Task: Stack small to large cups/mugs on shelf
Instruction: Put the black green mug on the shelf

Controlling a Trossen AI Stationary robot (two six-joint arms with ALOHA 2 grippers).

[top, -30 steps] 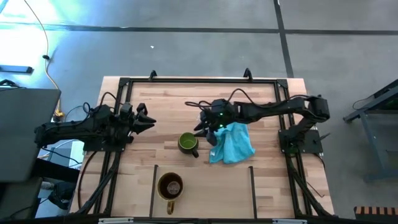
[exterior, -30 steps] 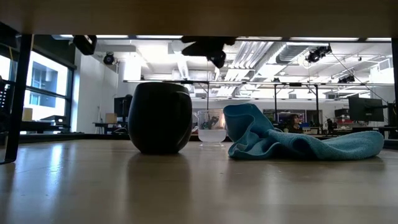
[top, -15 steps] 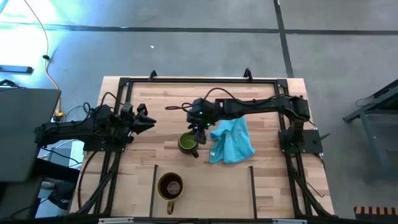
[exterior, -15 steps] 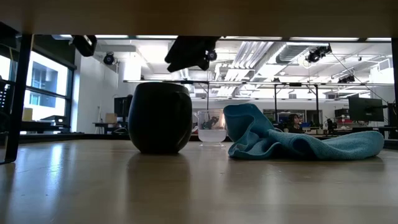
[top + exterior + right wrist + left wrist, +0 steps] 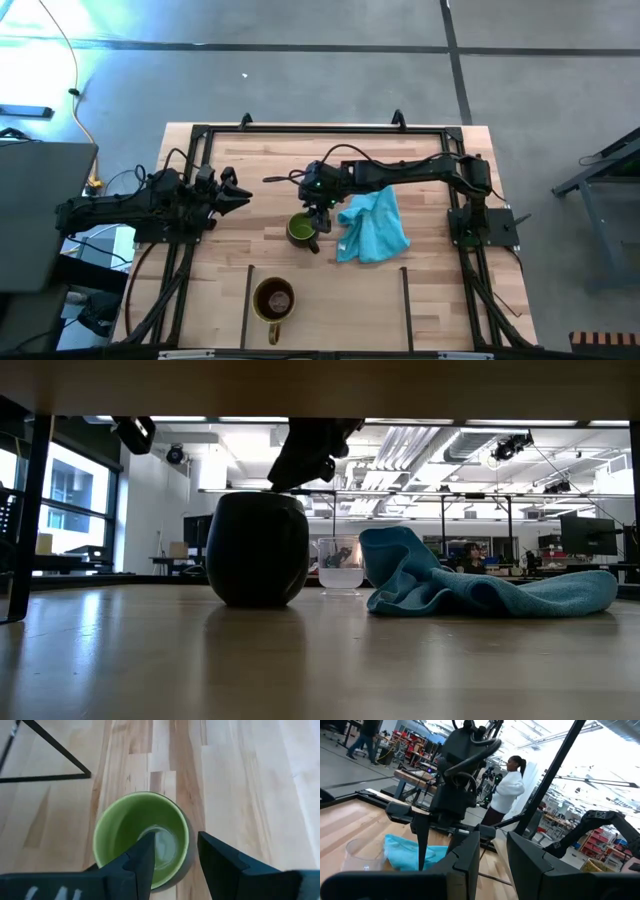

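Right claw (image 5: pixel 172 852) hovers open above green mug (image 5: pixel 141 837), turquoise cloth (image 5: pixel 372 226) beside.

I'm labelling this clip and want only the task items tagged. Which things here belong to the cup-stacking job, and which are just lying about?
Part of the job: green mug, brown mug, glass cup, shelf, right gripper open above the green mug.

Just lying about: turquoise cloth; left gripper, waiting at the table's left side.
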